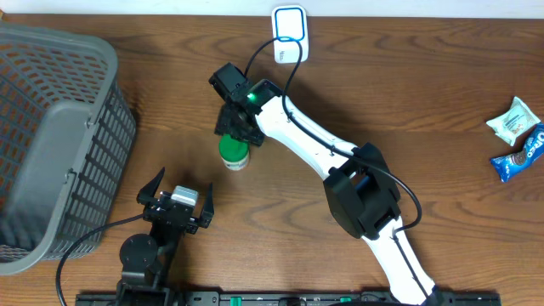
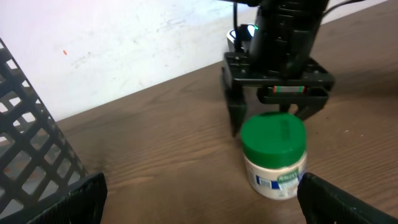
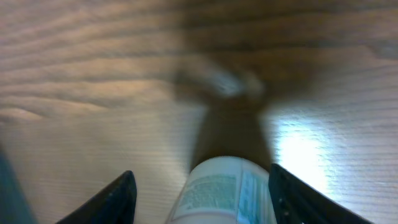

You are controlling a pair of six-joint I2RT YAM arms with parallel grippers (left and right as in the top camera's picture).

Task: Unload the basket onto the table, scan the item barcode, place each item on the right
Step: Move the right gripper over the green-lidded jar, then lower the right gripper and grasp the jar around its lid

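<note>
While blur smears jar (image 3: 225, 194) beyond reading | right claw (image 3: 201, 174) straddles it, unclamped | left claw (image 1: 183, 182) released

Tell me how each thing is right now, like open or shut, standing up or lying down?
jar: standing upright, green lid on.
right gripper: open, one finger on either side of the jar.
left gripper: wide open, holding nothing.
basket: upright, nothing seen inside.
Oreo pack: lying flat.
pale green packet: lying flat.
</note>
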